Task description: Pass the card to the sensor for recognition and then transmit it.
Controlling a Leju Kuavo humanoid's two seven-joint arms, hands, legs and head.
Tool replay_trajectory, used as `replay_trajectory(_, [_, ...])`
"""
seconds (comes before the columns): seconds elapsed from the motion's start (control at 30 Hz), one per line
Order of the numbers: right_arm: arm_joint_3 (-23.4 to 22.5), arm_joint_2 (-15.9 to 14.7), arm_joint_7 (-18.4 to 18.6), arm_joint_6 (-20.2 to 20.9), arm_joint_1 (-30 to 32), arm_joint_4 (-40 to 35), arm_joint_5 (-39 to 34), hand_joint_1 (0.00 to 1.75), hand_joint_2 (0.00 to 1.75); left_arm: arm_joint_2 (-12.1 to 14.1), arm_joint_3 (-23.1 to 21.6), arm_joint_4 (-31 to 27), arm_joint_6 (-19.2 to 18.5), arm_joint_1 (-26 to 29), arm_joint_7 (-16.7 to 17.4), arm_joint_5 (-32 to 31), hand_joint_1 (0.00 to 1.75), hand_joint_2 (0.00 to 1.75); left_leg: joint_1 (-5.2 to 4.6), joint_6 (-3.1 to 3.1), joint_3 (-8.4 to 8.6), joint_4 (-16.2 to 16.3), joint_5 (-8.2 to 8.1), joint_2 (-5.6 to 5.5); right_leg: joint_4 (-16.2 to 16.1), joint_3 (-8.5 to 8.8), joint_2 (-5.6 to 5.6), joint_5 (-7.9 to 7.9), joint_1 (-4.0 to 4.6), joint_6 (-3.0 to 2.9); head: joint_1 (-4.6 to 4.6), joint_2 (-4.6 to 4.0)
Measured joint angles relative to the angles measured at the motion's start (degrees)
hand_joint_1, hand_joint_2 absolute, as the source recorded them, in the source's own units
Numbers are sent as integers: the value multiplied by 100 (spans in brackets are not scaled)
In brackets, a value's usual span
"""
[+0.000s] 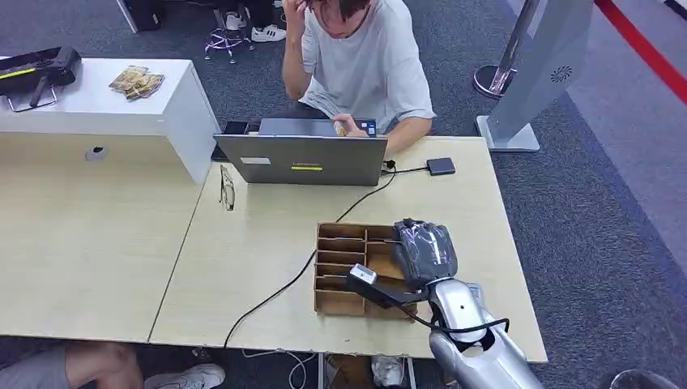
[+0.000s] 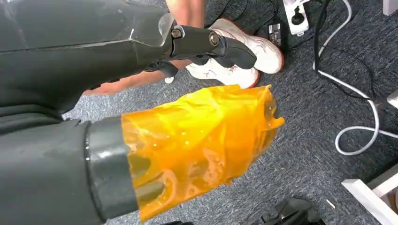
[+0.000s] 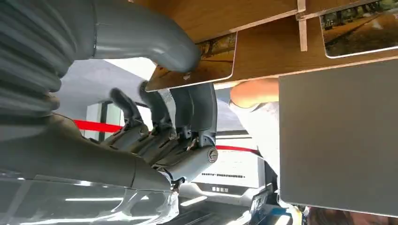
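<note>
Pale wood-grain tabletop (image 1: 267, 243) spans the head view, a white counter (image 1: 105, 97) at its far left bearing a black device (image 1: 36, 66) and some small yellowish packets (image 1: 136, 81). A pair of glasses (image 1: 227, 188) lies on the wood just left of a grey open laptop (image 1: 301, 158), behind which sits a person in a light grey T-shirt (image 1: 364, 61). A black cable (image 1: 300, 271) runs from the laptop's side across the table past a brown wooden divided tray (image 1: 340, 267). Right of the laptop lies a small dark flat box (image 1: 441, 166).

The right hand (image 1: 423, 251), in a clear plastic cover, hovers over the tray's right part. In the right wrist view its thick grey thumb (image 3: 155, 37) presses on a picture-printed card with a white border (image 3: 206, 63) and the dark fingers (image 3: 187, 110) close on the card's other face, so the card is pinched, lifted beside the tray's wooden wall (image 3: 263, 18). Another printed card (image 3: 359, 28) lies in a neighbouring compartment.

The left hand (image 2: 187, 136), thumb wrapped in orange film, hangs over grey carpet (image 2: 309, 154); its fingers are partly curled and hold nothing.
</note>
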Motion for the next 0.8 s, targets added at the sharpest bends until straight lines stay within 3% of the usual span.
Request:
replay_trajectory(0.23, [4,0,4,-52,-1,0,28,175,175,0,0,0,13,0,0,11,0,0,0,0,0,0,0,0,0,0,0,0,0,0,0,0])
replay_trajectory(0.8, [50,-2,-33,-223,54,-798,76,175,175,-22,0,0,98,45,-31,109,0,0,0,0,0,0,0,1,0,-1,1,0,0,0,0,0])
